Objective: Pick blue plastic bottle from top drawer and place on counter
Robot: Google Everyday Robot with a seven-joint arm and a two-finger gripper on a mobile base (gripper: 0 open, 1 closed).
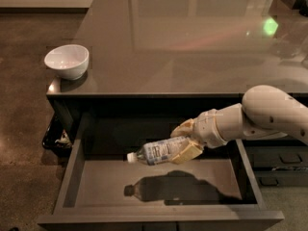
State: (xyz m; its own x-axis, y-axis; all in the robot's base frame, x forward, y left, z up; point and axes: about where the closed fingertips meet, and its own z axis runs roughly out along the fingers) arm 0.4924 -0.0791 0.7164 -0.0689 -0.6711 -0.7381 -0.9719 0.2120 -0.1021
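Note:
The blue plastic bottle (156, 152) is held on its side in the air above the floor of the open top drawer (159, 189), with its white cap pointing left. My gripper (184, 141) is shut on the bottle's base end, one finger above and one below. My white arm reaches in from the right edge. The bottle's shadow lies on the drawer floor beneath it. The glossy dark counter (192, 47) spreads out behind the drawer.
A white bowl (67, 61) stands on the counter's front left corner. Smaller dark drawers with handles (279, 162) are at the right. A green light reflection (270, 26) shows on the counter's far right. Dark items sit on the floor left of the drawer (57, 136).

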